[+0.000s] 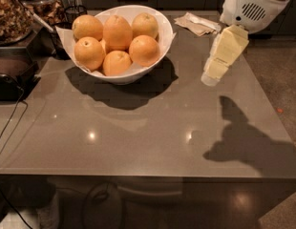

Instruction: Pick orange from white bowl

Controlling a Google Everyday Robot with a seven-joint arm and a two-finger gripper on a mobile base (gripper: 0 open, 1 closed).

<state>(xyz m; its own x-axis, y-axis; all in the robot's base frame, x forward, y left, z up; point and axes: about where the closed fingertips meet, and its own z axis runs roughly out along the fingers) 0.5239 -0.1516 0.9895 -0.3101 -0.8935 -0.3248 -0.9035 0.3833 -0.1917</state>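
Note:
The white bowl [160, 30] stands at the back left of the grey table, lined with white paper and filled with several oranges. The orange [117, 31], the biggest and egg-shaped with a small nub on top, sits upright in the middle of the pile. My gripper [212, 75] hangs above the table to the right of the bowl, pale yellow fingers pointing down and left, about a bowl's half-width from the rim. It holds nothing.
Crumpled paper napkins [198, 23] lie at the back of the table behind the gripper. A jar of dried food [9, 13] and a dark appliance [12, 75] stand at the left edge. A cable [9, 123] hangs off the left side.

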